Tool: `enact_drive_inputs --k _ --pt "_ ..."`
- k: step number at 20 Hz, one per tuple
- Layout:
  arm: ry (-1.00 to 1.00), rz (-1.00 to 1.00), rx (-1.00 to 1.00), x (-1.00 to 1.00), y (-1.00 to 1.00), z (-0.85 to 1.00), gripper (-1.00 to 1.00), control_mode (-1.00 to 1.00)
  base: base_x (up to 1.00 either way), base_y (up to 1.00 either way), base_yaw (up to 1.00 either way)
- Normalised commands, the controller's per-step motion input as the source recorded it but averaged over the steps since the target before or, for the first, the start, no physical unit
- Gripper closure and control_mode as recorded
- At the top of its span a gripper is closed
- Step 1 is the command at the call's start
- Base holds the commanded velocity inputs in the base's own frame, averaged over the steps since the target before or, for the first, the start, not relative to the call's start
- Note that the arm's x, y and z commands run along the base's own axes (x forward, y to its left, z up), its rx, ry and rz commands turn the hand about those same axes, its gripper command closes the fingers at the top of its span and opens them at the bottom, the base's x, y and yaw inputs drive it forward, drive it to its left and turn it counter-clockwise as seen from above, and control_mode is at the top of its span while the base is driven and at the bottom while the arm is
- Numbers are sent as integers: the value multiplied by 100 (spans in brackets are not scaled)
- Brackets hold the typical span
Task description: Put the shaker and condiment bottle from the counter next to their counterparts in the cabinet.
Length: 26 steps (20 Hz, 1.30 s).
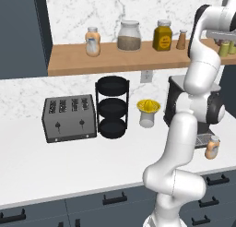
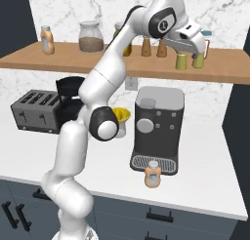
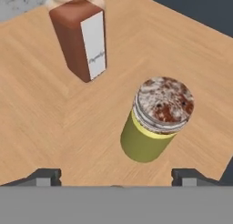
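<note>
My gripper (image 2: 190, 50) (image 1: 227, 40) hangs open over the right end of the wooden cabinet shelf (image 2: 97, 63) (image 1: 115, 60). Two yellow-green shakers (image 2: 181, 61) (image 2: 197, 60) stand side by side right below it. In the hand view one shaker (image 3: 157, 120) stands upright on the board, between and beyond my wide-apart fingertips (image 3: 189, 175), touching neither. The condiment bottle (image 2: 153, 174) (image 1: 212, 147) stands on the white counter (image 1: 92, 166) in front of the coffee machine. Its twin bottle (image 1: 92, 41) (image 2: 47, 39) is at the shelf's left end.
A brown bottle (image 3: 82, 36) with a white label stands just behind the shakers. Also on the shelf are a glass jar (image 1: 129, 35), a mustard-yellow jar (image 1: 162, 35) and wooden shakers (image 2: 146, 48). The counter holds a toaster (image 1: 69, 117), black tiered rack (image 1: 112, 106), juicer (image 1: 148, 111) and coffee machine (image 2: 156, 127).
</note>
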Motion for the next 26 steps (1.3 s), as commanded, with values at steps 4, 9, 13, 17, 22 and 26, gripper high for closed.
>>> enact_drive_inputs --k 4,9,13,17,22,26 --pt "0 0 -4 5 0 -4 -100 -100 0 0 0" --pt "-2 0 -3 -1 0 11 -100 -100 0 0 0" --pt "-4 0 0 -26 0 51 -100 -100 0 0 0" --pt "0 0 0 -72 0 8 -100 -100 0 0 0" --pt "0 0 0 -99 3 -22 -100 -100 0 0 0" --pt "-2 0 0 -100 13 -63 -100 -100 0 0 0"
